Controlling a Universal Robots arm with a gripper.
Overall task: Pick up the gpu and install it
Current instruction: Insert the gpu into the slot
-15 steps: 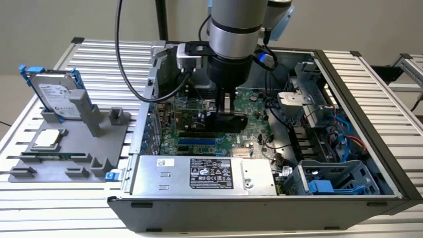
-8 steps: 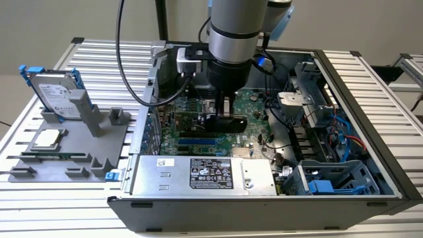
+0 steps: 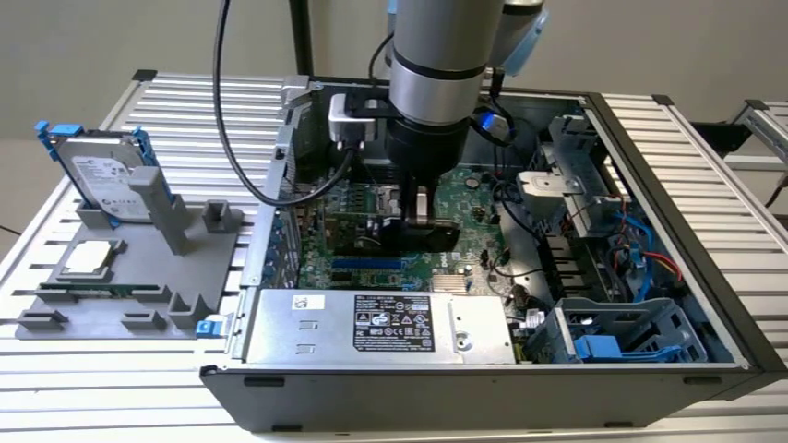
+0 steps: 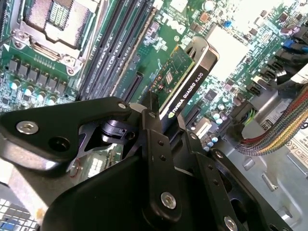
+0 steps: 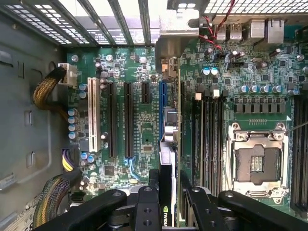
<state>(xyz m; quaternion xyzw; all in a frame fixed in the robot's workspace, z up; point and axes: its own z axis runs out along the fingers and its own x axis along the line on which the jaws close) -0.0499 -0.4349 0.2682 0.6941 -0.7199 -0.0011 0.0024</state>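
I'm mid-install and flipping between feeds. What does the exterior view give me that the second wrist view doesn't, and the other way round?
Exterior view: the whole open computer case, the grey fixture tray on the exterior view's left with the hard drive standing in it and the processor chip lying flat, plus the power supply.

Second wrist view: the gpu's green board and black shroud close up, above the motherboard slots.

Both: the gripper shut on the gpu inside the case.

In the second wrist view the gripper (image 4: pixel 159 126) covers the near end of the gpu (image 4: pixel 185 82); the picture's edge cuts off the processor socket (image 4: pixel 57 21).
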